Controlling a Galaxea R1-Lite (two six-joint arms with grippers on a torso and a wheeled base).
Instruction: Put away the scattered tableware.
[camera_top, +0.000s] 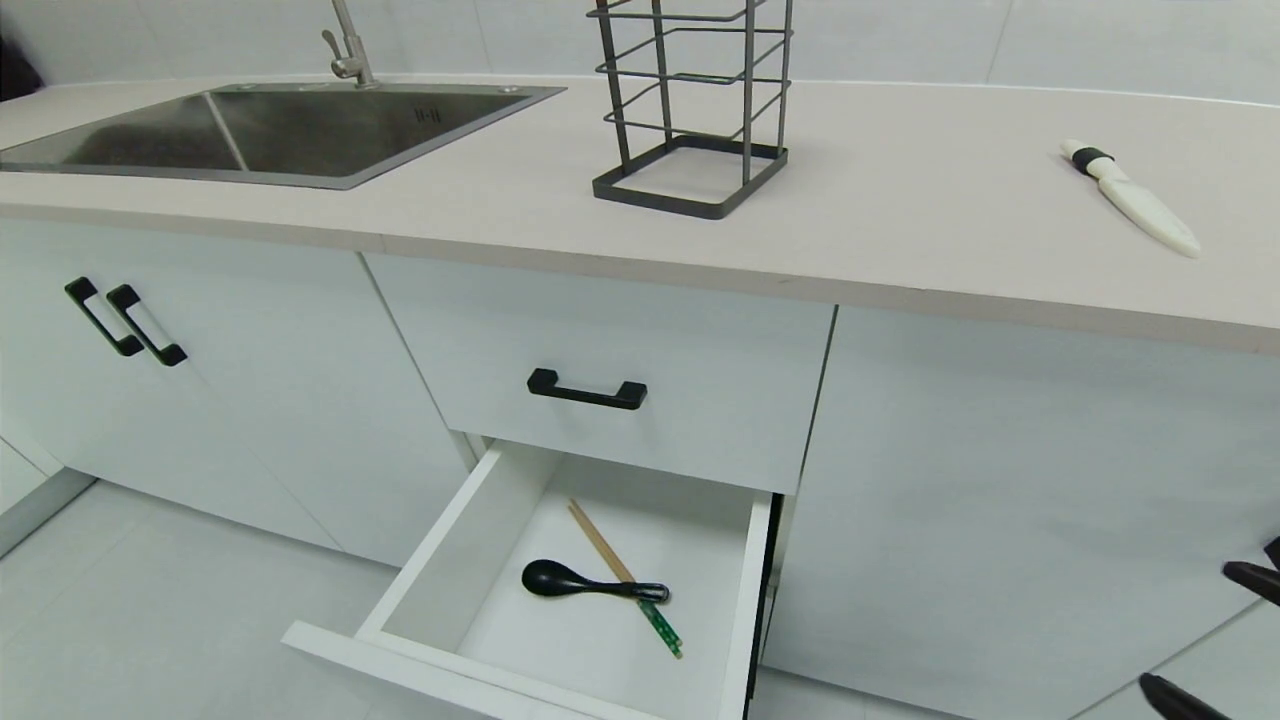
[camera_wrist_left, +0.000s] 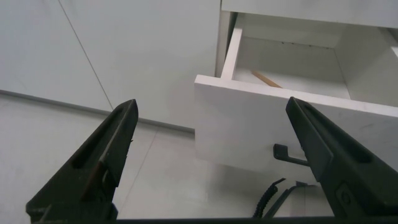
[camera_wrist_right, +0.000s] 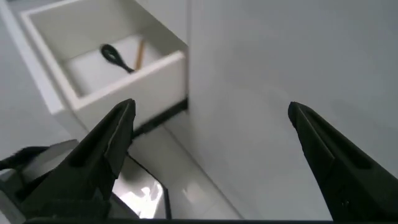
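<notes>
A white knife (camera_top: 1130, 198) with a black band on its handle lies on the counter at the far right. The lower drawer (camera_top: 440, 560) stands pulled out. Inside it lie a black spoon (camera_top: 585, 582) and a pair of chopsticks (camera_top: 625, 578) with green ends. My left gripper (camera_wrist_left: 210, 106) is open and holds nothing, low in front of the drawer front (camera_wrist_left: 249, 127); a chopstick (camera_wrist_left: 266, 79) shows over the rim. My right gripper (camera_wrist_right: 210, 107) is open and bare, beside the cabinet to the right of the drawer, with the spoon (camera_wrist_right: 117, 56) beyond. Its fingertips (camera_top: 1255, 577) show low right.
A dark wire rack (camera_top: 690, 110) stands mid-counter. A steel sink (camera_top: 270, 125) with a tap is at the back left. The shut upper drawer has a black handle (camera_top: 587, 390). Cabinet doors with black handles (camera_top: 125, 322) are at the left. Tiled floor lies below.
</notes>
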